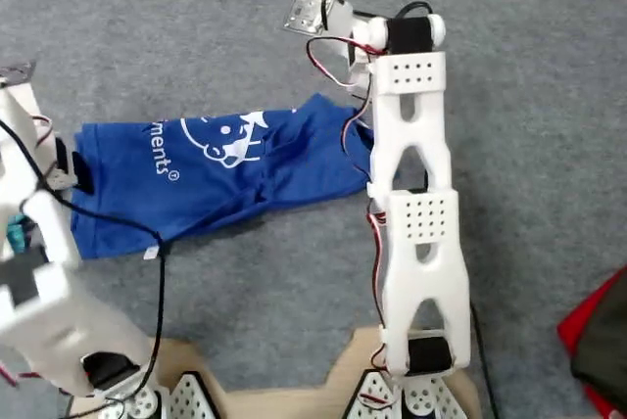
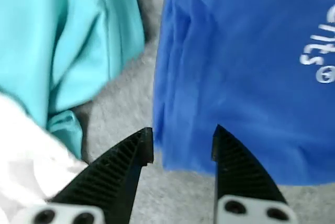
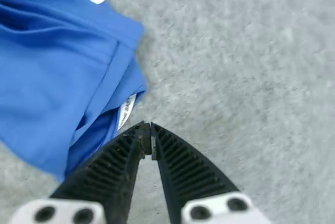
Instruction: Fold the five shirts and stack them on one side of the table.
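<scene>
A blue shirt (image 1: 216,169) with white print lies partly folded on the grey mat, left of centre. My left gripper (image 2: 183,143) is open, its fingers straddling the edge of the blue shirt (image 2: 246,67) just above the cloth. A teal shirt (image 2: 68,41) lies beside it, with white cloth (image 2: 26,150) underneath. My right gripper (image 3: 147,131) is shut with nothing in it, over bare mat next to a corner of the blue shirt (image 3: 57,67) where a white label shows. The right arm (image 1: 411,145) stretches across the shirt's right end.
A red and dark bundle of cloth (image 1: 598,341) sits at the table's right edge. A bit of teal shirt (image 1: 18,233) shows behind the left arm (image 1: 39,282). Grey mat (image 1: 529,145) lies open to the right and at the back.
</scene>
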`<state>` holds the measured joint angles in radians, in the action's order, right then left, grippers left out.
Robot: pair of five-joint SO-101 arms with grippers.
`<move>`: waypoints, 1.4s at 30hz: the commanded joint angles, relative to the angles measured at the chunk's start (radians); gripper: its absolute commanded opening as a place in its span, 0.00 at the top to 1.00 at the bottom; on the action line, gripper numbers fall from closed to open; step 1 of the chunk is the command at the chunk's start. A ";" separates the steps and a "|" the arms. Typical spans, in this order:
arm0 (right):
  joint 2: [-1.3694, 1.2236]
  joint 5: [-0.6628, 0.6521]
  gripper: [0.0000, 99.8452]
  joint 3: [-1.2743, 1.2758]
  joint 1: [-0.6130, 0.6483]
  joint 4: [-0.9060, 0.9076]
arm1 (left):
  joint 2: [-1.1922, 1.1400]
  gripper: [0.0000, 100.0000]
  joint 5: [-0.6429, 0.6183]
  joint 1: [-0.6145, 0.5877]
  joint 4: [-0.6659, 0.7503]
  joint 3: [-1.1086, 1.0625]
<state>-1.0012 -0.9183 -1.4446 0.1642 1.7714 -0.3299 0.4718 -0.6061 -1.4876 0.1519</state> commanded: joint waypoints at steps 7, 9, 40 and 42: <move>0.099 0.015 0.99 0.033 -0.015 0.015 | -0.378 0.80 0.035 0.011 -0.133 0.503; 0.101 0.015 0.99 0.033 -0.015 0.015 | -0.438 0.80 0.035 0.026 -0.149 0.551; 0.153 0.074 0.99 0.030 -0.041 0.014 | -0.605 0.98 0.028 0.052 -0.272 0.758; 0.176 0.109 0.99 0.030 -0.039 0.012 | -0.604 0.98 0.025 0.063 -0.272 0.816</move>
<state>-0.9367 -0.8554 -1.4093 0.1350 1.7714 -0.9544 0.5010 -0.5493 -1.7484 0.8730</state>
